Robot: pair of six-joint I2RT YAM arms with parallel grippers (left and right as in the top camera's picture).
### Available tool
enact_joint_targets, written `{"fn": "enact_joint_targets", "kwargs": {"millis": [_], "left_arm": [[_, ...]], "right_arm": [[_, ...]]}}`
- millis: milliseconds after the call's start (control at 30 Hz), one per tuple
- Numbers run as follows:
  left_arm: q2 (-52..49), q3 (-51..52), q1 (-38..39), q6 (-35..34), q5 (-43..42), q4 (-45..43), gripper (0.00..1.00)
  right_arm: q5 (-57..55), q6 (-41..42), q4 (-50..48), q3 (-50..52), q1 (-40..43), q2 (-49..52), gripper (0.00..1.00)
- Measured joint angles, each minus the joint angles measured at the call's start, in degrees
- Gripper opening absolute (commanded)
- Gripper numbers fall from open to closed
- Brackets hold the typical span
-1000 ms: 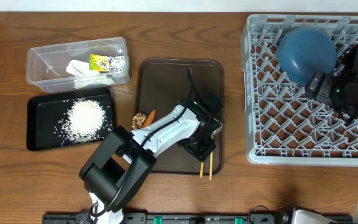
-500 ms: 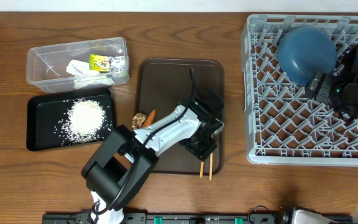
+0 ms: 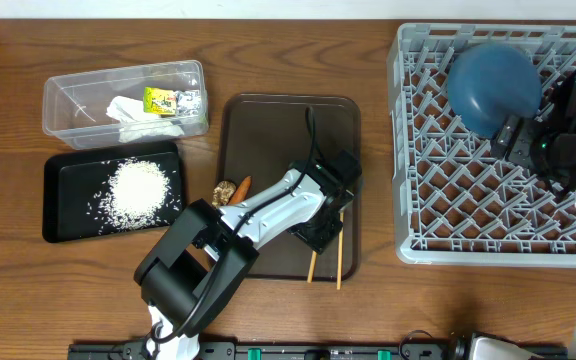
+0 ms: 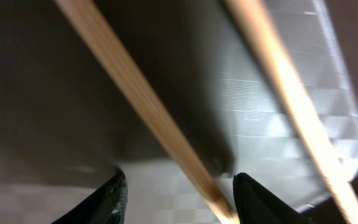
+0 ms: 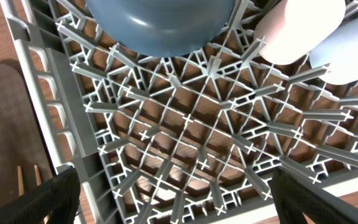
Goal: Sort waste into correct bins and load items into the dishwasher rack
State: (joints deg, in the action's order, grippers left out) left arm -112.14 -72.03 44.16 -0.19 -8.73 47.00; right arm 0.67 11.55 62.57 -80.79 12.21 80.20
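Right, left gripper, jaws spread, is straddling a chopstick on the brown tray; carrot stick and brown bit are waiting at its edge. Beyond, rice, tissue and wrapper are lying binned; blue bowl is sitting in the rack, right gripper gaping empty.

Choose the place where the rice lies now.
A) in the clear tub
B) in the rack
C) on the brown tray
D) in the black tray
D: the rice forms a white heap inside the black tray, which lies to the left of the brown tray in the overhead view.
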Motion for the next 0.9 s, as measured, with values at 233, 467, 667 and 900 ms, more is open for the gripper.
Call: {"fn": "enact_joint_targets", "kwargs": {"millis": [233, 467, 667, 900], "left_arm": [[-0.3, 0.0, 0.0, -1.2, 3.1, -0.9, 0.26], [-0.3, 0.0, 0.0, -1.6, 3.8, -1.5, 0.11], [-0.3, 0.0, 0.0, -1.8, 4.7, -1.6, 0.09], [-0.3, 0.0, 0.0, -2.8, 5.8, -1.9, 0.06]], "right_arm": [[0.0, 0.0, -0.2, 0.0, 0.0, 0.0, 0.91], [0.0, 0.0, -0.2, 0.0, 0.0, 0.0, 0.91], [0.0, 0.0, -0.2, 0.0, 0.0, 0.0, 0.91], [0.0, 0.0, -0.2, 0.0, 0.0, 0.0, 0.91]]}}
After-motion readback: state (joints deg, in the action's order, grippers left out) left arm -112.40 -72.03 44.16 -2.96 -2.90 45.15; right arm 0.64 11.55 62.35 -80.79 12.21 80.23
